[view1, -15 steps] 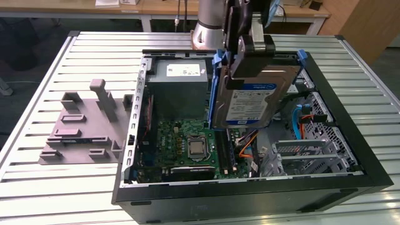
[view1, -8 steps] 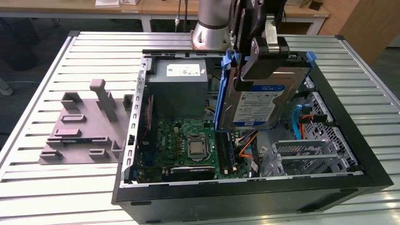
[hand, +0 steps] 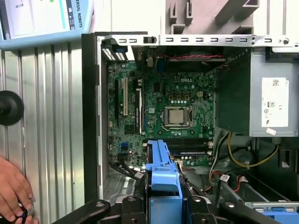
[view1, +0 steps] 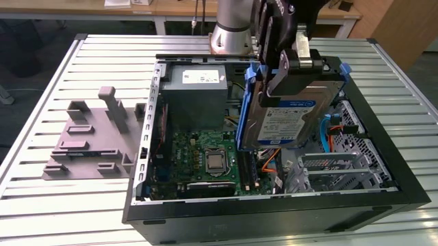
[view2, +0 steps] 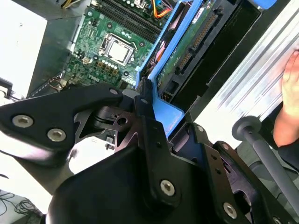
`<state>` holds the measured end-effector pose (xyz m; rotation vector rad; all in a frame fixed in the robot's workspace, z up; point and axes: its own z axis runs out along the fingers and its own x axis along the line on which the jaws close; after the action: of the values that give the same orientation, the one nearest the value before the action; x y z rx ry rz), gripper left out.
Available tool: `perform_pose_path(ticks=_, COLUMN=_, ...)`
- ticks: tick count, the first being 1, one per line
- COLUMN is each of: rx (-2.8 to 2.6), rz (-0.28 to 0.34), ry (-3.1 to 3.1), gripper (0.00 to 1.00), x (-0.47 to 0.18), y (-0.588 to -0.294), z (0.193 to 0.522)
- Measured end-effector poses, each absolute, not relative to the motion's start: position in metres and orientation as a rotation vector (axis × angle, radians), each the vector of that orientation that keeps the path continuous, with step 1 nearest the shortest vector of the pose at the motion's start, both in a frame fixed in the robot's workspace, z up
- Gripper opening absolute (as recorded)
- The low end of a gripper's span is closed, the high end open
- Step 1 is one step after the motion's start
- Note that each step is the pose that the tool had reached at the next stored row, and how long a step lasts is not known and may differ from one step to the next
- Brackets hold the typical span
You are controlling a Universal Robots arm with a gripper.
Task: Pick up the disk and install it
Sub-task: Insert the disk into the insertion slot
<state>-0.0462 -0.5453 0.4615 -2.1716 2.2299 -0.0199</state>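
Disk (view1: 291, 120) is off the table (view1: 41, 92) and up in the gripper (view1: 287, 72), which is clamped narrow on the disk's upper end. In the second wrist view one finger (view2: 150, 140) lies flat against the blue bracket (view2: 163, 112) that frames it.

Going left to right in the exterior view:
- **Fixture plate:** the grey fixture plate (view1: 89, 148) w/ upright blocks sits at far left, well apart from the work.
- **PC case:** the open PC case (view1: 267, 218) lies on its side, inside facing up, prob. so parts can go in from above.
- **Inside the case:** at its left is the PSU box (view1: 195, 97) w/ a white sticker. Nearer the camera is the mobo (view1: 198, 148) w/ its bare CPU in the socket (view1: 215, 161).
- **Disk position:** right of those hangs the disk, label up and tilted, gripped end high and far end low. It is over the case's right half, just beside the orange cables (view1: 269, 156) and near the metal drive cage (view1: 342, 164).

The second wrist view shows the connector edge (view2: 201, 32) on the end away from the gripper. My read is that gripping the opposite end leaves the connectors free, and the tilt suits angling the disk in. I can't tell if the low edge touches anything.

In the first wrist view a person's hand (hand: 14, 193) rests on the table outside the case, well apart from the disk.
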Motion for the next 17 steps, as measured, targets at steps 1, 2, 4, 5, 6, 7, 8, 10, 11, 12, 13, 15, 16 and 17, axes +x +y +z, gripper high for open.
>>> perform_pose_path(ticks=1, rx=-2.172, rz=-0.02, ry=2.23, gripper=0.36, x=-0.045, y=-0.546, z=0.461)
perform_pose_path(ticks=2, rx=-2.172, rz=-0.02, ry=2.23, gripper=0.36, x=-0.043, y=-0.546, z=0.461)
perform_pose_path(ticks=4, rx=-2.171, rz=-0.02, ry=2.23, gripper=0.36, x=-0.038, y=-0.546, z=0.461)
perform_pose_path(ticks=5, rx=-2.171, rz=-0.02, ry=2.23, gripper=0.36, x=-0.035, y=-0.547, z=0.461)
perform_pose_path(ticks=6, rx=-2.171, rz=-0.02, ry=2.23, gripper=0.36, x=-0.033, y=-0.547, z=0.461)
perform_pose_path(ticks=7, rx=-2.171, rz=-0.02, ry=2.23, gripper=0.36, x=-0.032, y=-0.547, z=0.461)
perform_pose_path(ticks=8, rx=-2.171, rz=-0.021, ry=2.231, gripper=0.36, x=-0.031, y=-0.547, z=0.46)
perform_pose_path(ticks=10, rx=-2.171, rz=-0.02, ry=2.231, gripper=0.36, x=-0.03, y=-0.549, z=0.46)
perform_pose_path(ticks=11, rx=-2.171, rz=-0.02, ry=2.231, gripper=0.36, x=-0.03, y=-0.55, z=0.46)
perform_pose_path(ticks=12, rx=-2.17, rz=-0.02, ry=2.231, gripper=0.36, x=-0.029, y=-0.552, z=0.46)
perform_pose_path(ticks=13, rx=-2.17, rz=-0.02, ry=2.232, gripper=0.36, x=-0.029, y=-0.553, z=0.46)
perform_pose_path(ticks=15, rx=-2.169, rz=-0.021, ry=2.233, gripper=0.36, x=-0.029, y=-0.555, z=0.459)
perform_pose_path(ticks=16, rx=-2.166, rz=-0.021, ry=2.236, gripper=0.36, x=-0.028, y=-0.555, z=0.459)
perform_pose_path(ticks=17, rx=-2.161, rz=-0.022, ry=2.241, gripper=0.36, x=-0.028, y=-0.555, z=0.459)
